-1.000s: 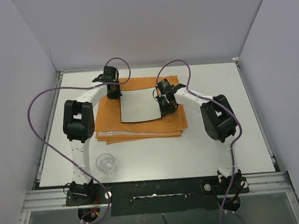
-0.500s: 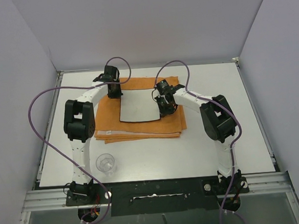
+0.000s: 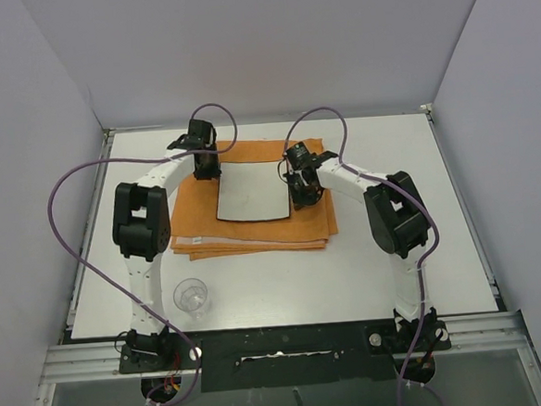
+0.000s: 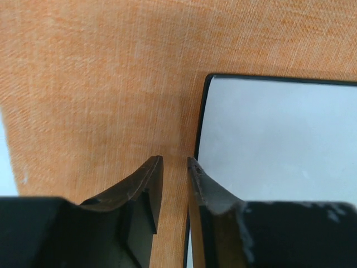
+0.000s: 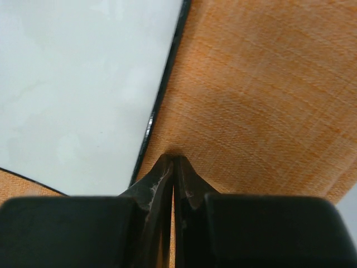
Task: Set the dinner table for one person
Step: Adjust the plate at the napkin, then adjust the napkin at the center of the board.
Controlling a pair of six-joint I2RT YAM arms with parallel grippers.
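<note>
I start with the large pale grey-white matte desk [image 3: 395,250]: it fills the floor of the walled cell and carries everything. The folded orange cloth placemat [image 3: 263,231] lies on it toward the far middle, and the square white plate with a thin dark rim [image 3: 251,190] rests flat on the mat's far part. I am still shifting mat and plate into place.

The left arm's fingers [image 4: 155,167] stand a narrow gap apart at the plate's left rim. Only orange cloth shows between them, so they hold nothing. The right arm's fingers [image 5: 174,162] are pressed together, empty, over the mat just beside the plate's right rim.

The clear drinking glass [image 3: 192,297] stands near the left arm's base, well apart from the mat. I judge it is what's left to bring up. I see no cutlery anywhere.
</note>
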